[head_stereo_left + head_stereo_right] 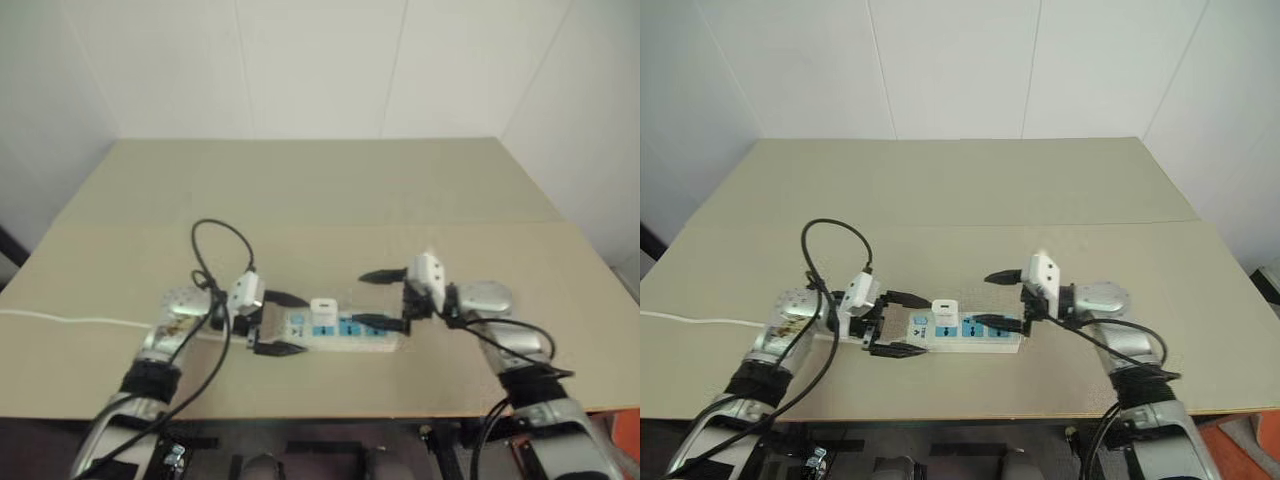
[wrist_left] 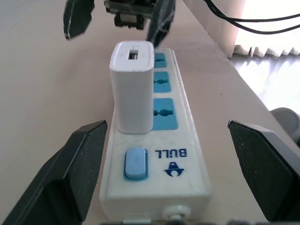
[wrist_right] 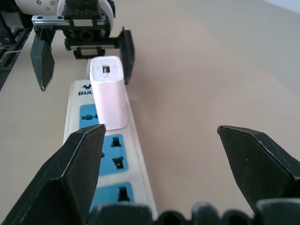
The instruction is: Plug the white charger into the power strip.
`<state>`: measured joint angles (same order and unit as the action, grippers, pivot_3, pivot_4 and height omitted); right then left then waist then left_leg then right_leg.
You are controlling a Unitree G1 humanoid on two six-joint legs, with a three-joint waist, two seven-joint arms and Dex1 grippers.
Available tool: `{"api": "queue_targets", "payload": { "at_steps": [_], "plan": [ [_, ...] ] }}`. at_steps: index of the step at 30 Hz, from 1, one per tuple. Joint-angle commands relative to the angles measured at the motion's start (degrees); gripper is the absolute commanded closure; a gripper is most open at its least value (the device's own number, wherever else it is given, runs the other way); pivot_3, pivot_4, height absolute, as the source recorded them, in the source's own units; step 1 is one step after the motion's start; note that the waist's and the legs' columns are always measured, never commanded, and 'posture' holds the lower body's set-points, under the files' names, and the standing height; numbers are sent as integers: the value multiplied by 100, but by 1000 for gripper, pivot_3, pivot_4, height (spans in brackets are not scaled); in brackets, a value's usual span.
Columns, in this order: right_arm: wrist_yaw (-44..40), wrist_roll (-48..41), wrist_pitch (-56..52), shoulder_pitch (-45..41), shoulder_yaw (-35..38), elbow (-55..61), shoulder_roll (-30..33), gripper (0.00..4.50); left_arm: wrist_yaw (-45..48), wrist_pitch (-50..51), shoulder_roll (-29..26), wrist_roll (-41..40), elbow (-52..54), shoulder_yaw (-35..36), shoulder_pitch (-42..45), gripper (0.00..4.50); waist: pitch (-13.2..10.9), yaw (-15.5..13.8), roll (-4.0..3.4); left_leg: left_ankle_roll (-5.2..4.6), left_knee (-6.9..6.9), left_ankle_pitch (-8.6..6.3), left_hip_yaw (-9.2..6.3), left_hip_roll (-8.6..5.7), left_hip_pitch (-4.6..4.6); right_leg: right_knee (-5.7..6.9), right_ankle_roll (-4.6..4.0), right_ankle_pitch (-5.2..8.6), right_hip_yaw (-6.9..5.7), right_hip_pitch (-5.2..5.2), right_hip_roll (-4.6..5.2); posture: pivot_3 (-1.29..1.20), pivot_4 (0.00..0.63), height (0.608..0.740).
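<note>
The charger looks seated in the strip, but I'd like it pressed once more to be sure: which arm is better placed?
Probably the left. The left gripper is open right beside the charger, near the power strip's switch end. The right gripper, also open, hangs toward the strip's far end.

Power strip (image 1: pixel 970 333) lower centre on table (image 1: pixel 960 190); charger (image 1: pixel 944 314) upright in its left-end socket; grippers flanking both ends.

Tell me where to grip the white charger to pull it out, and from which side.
Grip the white charger by its two broad flat side faces, coming from above. It stands upright in the power strip, so its upper body is free, likely allowing a straight upward pull.
</note>
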<state>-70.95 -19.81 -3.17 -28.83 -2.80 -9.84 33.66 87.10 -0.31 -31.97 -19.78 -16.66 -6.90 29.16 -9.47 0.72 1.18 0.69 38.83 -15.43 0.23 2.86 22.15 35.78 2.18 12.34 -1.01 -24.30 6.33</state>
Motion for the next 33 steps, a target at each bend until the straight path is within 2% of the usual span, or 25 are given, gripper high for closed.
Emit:
{"api": "queue_targets", "payload": {
  "at_steps": [1, 6, 12, 19, 24, 33],
  "plan": [
    [-180, -431, -257, 333, 714, 615, 694, 0, 8, 518, -523, -472, 710, 515, -99, 9, -14, -9, 4, 0, 0, 0, -1, 0, 3, -2, 1, 1, -2, 0, 0, 0, 150, 740],
    [-282, -688, -585, 1132, 1460, 993, 1608, 0, -155, 787, -1182, -553, 719, 1032, -85, 9, -19, -27, 7, 0, 0, 0, 0, 0, -5, -3, 4, 3, -4, 8, 2, 0, 150, 740],
    [-290, -889, -914, 2083, 2131, 1475, 2152, 0, -95, 1085, -1778, -690, 704, 1386, -225, 9, -22, 7, 9, 0, -2, 0, 3, 1, -7, -2, 5, 4, 2, 5, 1, 0, 150, 740],
    [-167, -934, -941, 2364, 2312, 1639, 2202, 0, -115, 1293, -1868, -819, 1011, 1437, -546, 9, -23, -3, 11, 0, -1, 0, 6, 1, -11, 2, 38, 24, 6, 7, 1, 0, 150, 740],
    [-44, -895, -923, 2452, 2333, 1755, 2179, 0, -162, 1369, -1822, -850, 1105, 1401, -554, 9, -23, -16, 11, 0, -1, 0, 7, 1, -7, -2, 5, 4, 6, 6, 1, 0, 150, 740],
    [215, -715, -985, 2672, 2358, 2021, 2266, 0, -147, 1371, -1773, -810, 1039, 1294, -419, 9, -23, -14, 11, 1, 1, 0, 7, 1, -10, 2, 5, 4, 7, 7, 1, 0, 150, 740]
  ]
}}
